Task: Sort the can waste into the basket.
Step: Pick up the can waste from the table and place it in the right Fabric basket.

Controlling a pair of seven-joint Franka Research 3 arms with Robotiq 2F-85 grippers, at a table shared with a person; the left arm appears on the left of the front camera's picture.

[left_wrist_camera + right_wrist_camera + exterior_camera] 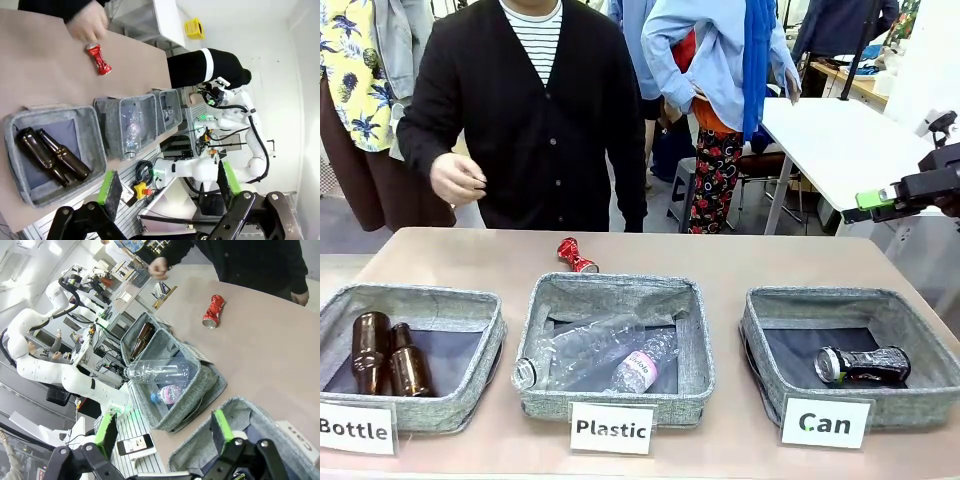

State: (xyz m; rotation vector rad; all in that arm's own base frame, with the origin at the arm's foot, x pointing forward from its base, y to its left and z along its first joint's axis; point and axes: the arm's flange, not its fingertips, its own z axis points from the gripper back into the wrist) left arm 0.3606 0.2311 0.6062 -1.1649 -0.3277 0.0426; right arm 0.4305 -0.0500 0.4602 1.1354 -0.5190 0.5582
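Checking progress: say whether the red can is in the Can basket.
Out. The red can lies on its side on the table beyond the Plastic basket, away from the Can basket.

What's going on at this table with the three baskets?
A robot and a person share a sorting job. A black can lies in the basket marked Can; a pinched red can lies on the table beyond the Plastic basket, with nobody touching it. The robot's right hand hovers open by the table's right side, and its left hand is open too, both empty. The person stands across the table.
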